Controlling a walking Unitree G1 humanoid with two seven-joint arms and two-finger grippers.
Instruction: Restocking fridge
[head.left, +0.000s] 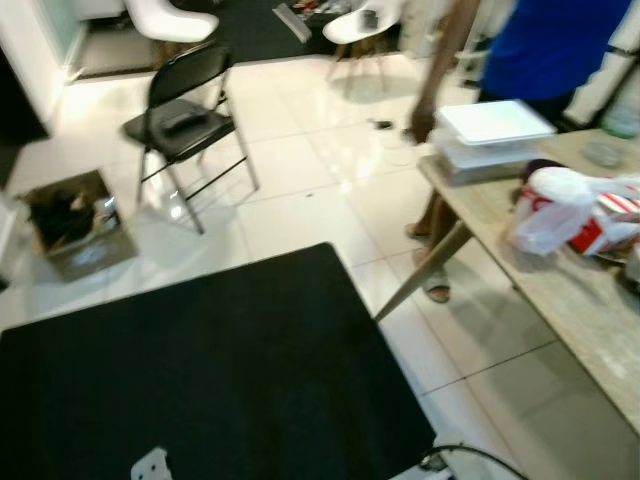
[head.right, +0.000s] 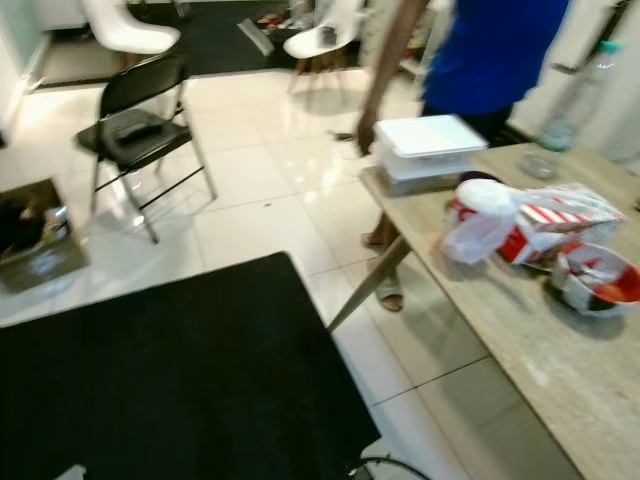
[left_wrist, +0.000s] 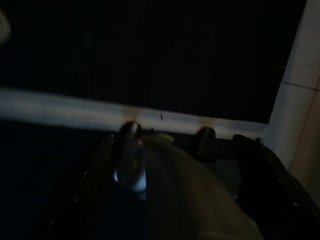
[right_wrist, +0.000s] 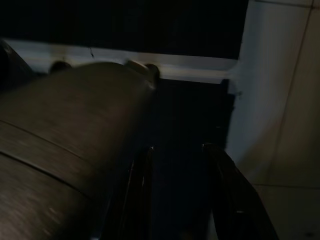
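A pale wooden table (head.right: 520, 340) stands on my right. On it lie a white plastic bag (head.right: 485, 225) with a red-and-white striped package (head.right: 565, 215), a bowl (head.right: 598, 280) with red contents, two stacked white lidded containers (head.right: 430, 148) and a clear bottle (head.right: 578, 95). Both arms hang low in the shade. In the dark left wrist view the left gripper (left_wrist: 185, 200) has its fingers spread wide, with a large grey-brown object between them. The right gripper (right_wrist: 185, 200) stands open and empty above a black surface and white tiles.
A large black surface (head.left: 200, 370) lies right below me. A person in a blue top (head.right: 490, 50) stands at the table's far end, one sandalled foot (head.left: 435, 285) by its leg. A black folding chair (head.left: 185, 115) and an open cardboard box (head.left: 75, 225) stand on the tiles to the left.
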